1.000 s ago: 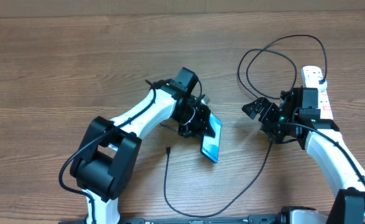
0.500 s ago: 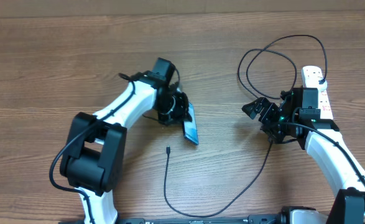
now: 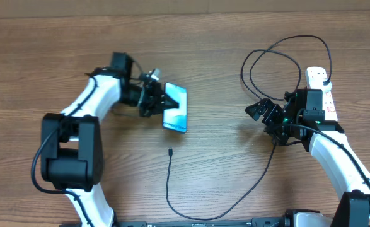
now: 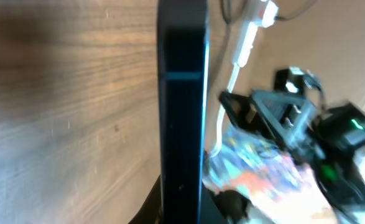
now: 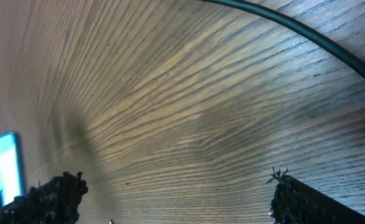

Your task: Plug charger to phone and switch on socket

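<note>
Your left gripper (image 3: 161, 101) was clenched on the phone (image 3: 176, 108), gripping it by the edge that pointed toward 9 o'clock. The lit light-blue screen faced up in the overhead view. The phone sat just toward 9 o'clock from the middle of the table (image 3: 58, 50). In your left wrist view the phone showed only as a dark edge running straight up the frame, with the wood grain beside it. Whether the phone touched the wood, I cannot tell.

The charger (image 3: 168, 180) lay loose on the table. Its connector tip (image 3: 171, 151) rested toward 6 o'clock from the phone and apart from it, with nothing gripping it. From the tip the cable ran toward 6 o'clock, swept round toward 3 o'clock, and climbed past your right arm into loops at the 1 o'clock part of the table.

The socket (image 3: 314, 75) lay at the 2 o'clock side, partly under your right arm. Your right gripper (image 3: 258, 111) hung just toward 9 o'clock from it, released. In the right wrist view its fingertips (image 5: 58, 193) stood wide apart over bare wood, with nothing between them.
</note>
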Available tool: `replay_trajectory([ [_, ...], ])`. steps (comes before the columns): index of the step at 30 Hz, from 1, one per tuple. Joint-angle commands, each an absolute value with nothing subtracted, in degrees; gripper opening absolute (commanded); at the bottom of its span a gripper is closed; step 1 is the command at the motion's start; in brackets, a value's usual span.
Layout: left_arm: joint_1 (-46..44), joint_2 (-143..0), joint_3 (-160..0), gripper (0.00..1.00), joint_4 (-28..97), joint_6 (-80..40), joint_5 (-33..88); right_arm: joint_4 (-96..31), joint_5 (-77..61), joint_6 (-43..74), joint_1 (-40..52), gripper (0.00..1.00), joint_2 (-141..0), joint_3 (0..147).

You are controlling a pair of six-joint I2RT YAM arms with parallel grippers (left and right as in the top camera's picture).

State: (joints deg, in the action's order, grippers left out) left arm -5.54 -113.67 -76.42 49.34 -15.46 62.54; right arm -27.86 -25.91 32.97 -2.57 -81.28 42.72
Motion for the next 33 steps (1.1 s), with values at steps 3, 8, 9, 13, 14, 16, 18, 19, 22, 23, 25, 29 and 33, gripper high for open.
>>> replay_trajectory([
  [3,0.1,-111.2,-76.9,0.04,62.2,13.2,81.2,-27.5,-25.5,32.5,-2.4,1.0,-80.8,43.0],
  [8,5.3,-111.2,-76.2,0.04,85.8,45.1,89.8,-27.5,-25.5,32.5,-2.4,1.0,-80.8,43.0],
  [9,6.3,-111.2,-75.6,0.05,90.6,51.9,90.5,-27.5,-25.5,32.5,-2.4,1.0,-80.8,43.0],
  [13,9.4,-111.2,-71.4,0.04,96.8,63.7,90.5,-27.5,-25.5,32.5,-2.4,1.0,-80.8,43.0],
  [14,10.0,-111.3,-69.8,0.04,96.3,64.6,90.5,-27.5,-25.5,32.5,-2.4,1.0,-80.8,43.0],
  [16,11.1,-111.3,-66.8,0.04,93.8,64.8,90.5,-27.5,-25.5,32.5,-2.4,1.0,-80.8,43.0],
  [18,11.9,-111.3,-64.1,0.04,90.7,64.7,90.5,-27.5,-25.5,32.5,-2.4,1.0,-80.8,43.0],
  [19,12.1,-111.3,-63.0,0.04,89.1,64.7,90.5,-27.5,-25.5,32.5,-2.4,1.0,-80.8,43.0],
  [22,12.5,-111.3,-60.9,0.04,85.1,64.7,90.5,-27.5,-25.5,32.5,-2.4,1.0,-80.8,43.0],
  [23,12.5,-111.3,-60.8,0.04,84.3,64.7,90.5,-27.6,-25.5,32.5,-2.4,1.0,-80.8,43.0],
  [25,12.5,-111.3,-60.9,0.04,82.2,64.0,90.5,-27.5,-25.5,32.5,-2.4,1.0,-80.8,43.0],
  [29,12.5,-111.3,-60.9,0.04,74.7,58.6,90.5,-27.5,-25.5,32.5,-2.4,1.0,-80.8,43.0],
  [33,12.3,-111.3,-60.9,0.04,63.4,46.5,90.5,-27.5,-25.5,32.5,-2.4,1.0,-80.8,43.0],
])
